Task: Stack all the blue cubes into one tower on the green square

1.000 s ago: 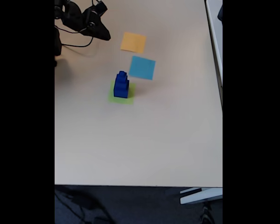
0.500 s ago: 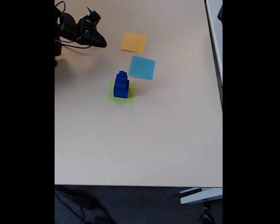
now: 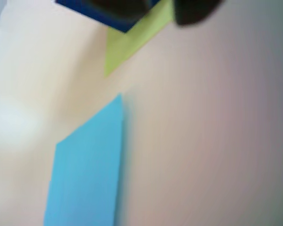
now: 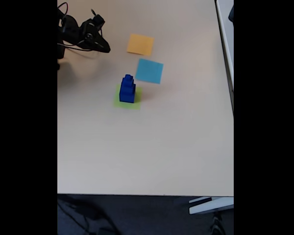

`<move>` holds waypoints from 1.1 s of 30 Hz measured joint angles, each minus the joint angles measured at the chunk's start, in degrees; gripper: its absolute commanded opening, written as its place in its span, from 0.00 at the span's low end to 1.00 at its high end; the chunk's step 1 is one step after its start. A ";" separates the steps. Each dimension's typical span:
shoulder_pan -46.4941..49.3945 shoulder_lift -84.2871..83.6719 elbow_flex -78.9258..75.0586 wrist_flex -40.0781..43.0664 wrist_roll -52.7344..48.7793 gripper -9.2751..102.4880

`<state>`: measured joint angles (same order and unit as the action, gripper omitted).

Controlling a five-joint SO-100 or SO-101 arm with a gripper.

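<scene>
One black gripper (image 4: 106,49) sits at the upper left of the beige table (image 4: 152,152) in the fixed view, well apart from everything else; whether its jaws are apart or together cannot be told. An orange square patch (image 4: 140,44) and a light-blue square patch (image 4: 149,71) lie nearer the middle. Just beyond them the tower (image 4: 127,88) of three blue cubes stands upright on the green square (image 4: 135,103).

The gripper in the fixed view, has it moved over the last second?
Yes. The gripper has pulled back toward the left edge of the picture, farther from the orange square, while the tower stays put.
</scene>
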<state>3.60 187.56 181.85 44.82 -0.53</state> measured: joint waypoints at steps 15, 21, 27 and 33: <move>-0.35 4.75 0.00 9.23 0.18 0.08; -0.35 4.75 0.00 9.67 0.18 0.08; -0.35 4.75 0.00 9.67 0.18 0.08; -0.35 4.75 0.00 9.67 0.18 0.08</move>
<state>3.25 192.30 181.85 54.49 -0.35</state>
